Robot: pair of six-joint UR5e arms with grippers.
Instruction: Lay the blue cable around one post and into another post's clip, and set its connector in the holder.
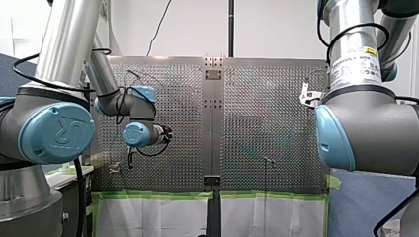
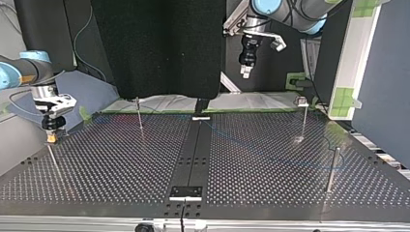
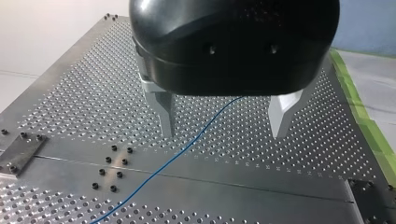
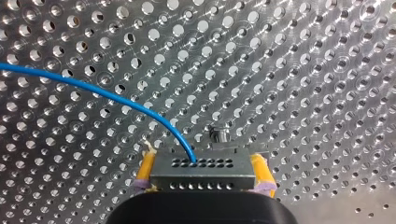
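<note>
Blue cable (image 4: pixel 93 89) ends in a grey multi-hole connector (image 4: pixel 205 179). My right gripper (image 4: pixel 203 161) is clamped on that connector, with its yellow pads (image 4: pixel 145 170) pressing on its two ends. It hangs low over the perforated table (image 4: pixel 303 70), with a small round metal stud (image 4: pixel 219 135) just ahead. From the connector the cable curves away across the holes. In the top view my right gripper (image 2: pixel 51 135) is close to the table's edge at that view's left.

My left gripper (image 3: pixel 224 133) hovers above the table, its metal fingers (image 3: pixel 166 114) spread apart and gripping nothing. The cable lies flat below the gap and crosses the plain centre strip (image 3: pixel 233 177). In the top view this gripper (image 2: pixel 245 72) hangs high near the middle of the table's far edge.

A slim post (image 2: pixel 139 116) stands near the far edge. A clip-topped post (image 2: pixel 302 116) stands toward the far corner at the view's right, and a plain post (image 2: pixel 331 166) by that side edge.
</note>
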